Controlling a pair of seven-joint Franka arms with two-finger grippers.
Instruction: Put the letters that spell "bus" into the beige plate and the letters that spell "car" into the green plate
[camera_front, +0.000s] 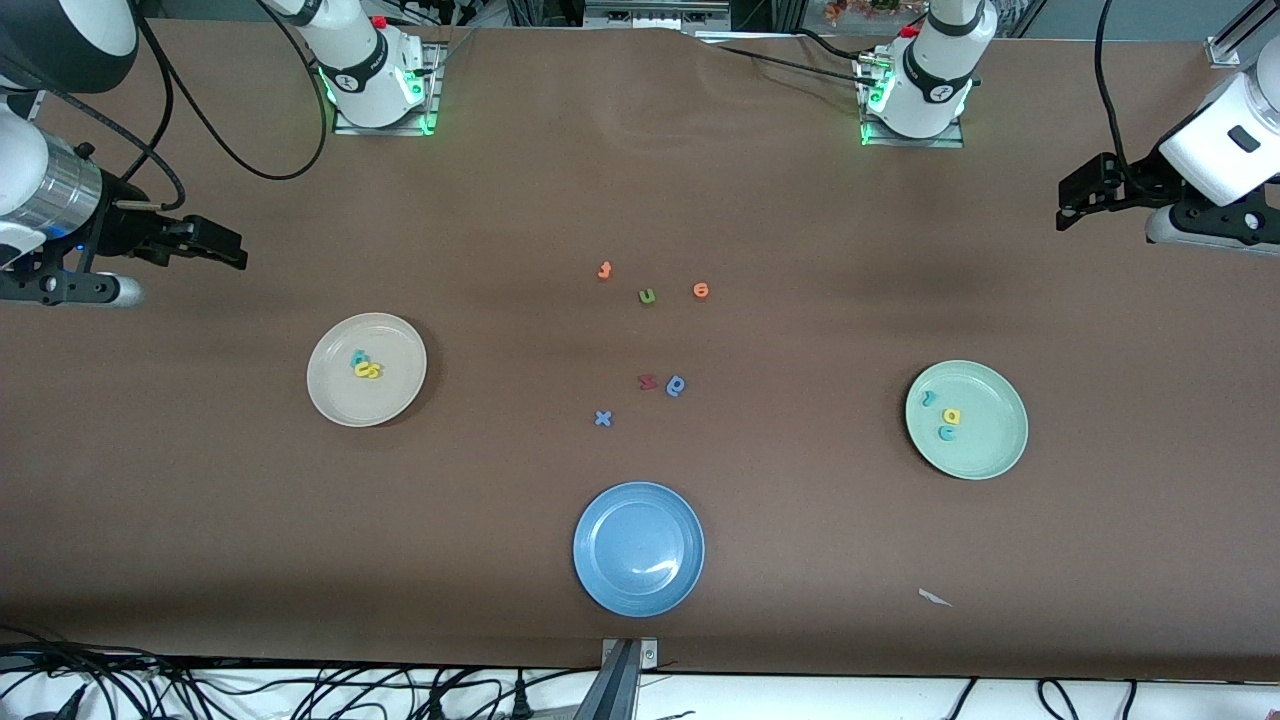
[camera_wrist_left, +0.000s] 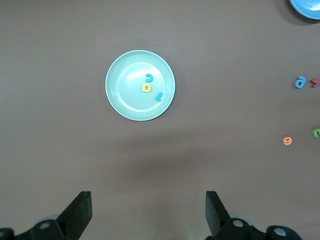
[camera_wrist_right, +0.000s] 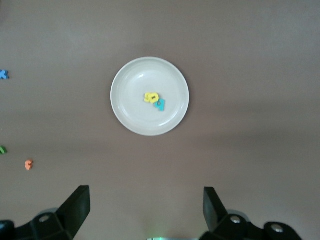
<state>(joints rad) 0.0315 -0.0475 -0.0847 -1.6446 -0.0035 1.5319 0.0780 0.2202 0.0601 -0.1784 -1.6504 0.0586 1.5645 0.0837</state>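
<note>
Front view shows a wide brown table (camera_front: 200, 520) with the two white arm bases bolted along its upper edge, black cables trailing around them, and a white strip with more cables along the lower edge.

At the right arm's end of the table, the right gripper (camera_front: 225, 250) hangs in the air over bare tabletop, its fingers spread wide with nothing between them. Below it in the picture sits the beige plate (camera_front: 335, 400), holding the letters that spell "bus" (camera_front: 366, 366) bunched together near its middle.

Mid-table lie loose letters: an orange "t" (camera_front: 604, 270), a green "u" (camera_front: 647, 296), an orange round letter (camera_front: 701, 290), a red letter (camera_front: 647, 381), a blue round letter (camera_front: 677, 385) and a blue "x" (camera_front: 603, 418). Nearer the front camera stands the blue plate (camera_front: 600, 580).

Toward the left arm's end, the green plate (camera_front: 990, 455) holds the letters that spell "car" (camera_front: 946, 416), close together. A white scrap (camera_front: 934, 597) lies nearer the camera. The left gripper (camera_front: 1072, 205) waits over bare tabletop, fingers wide apart and holding nothing.
</note>
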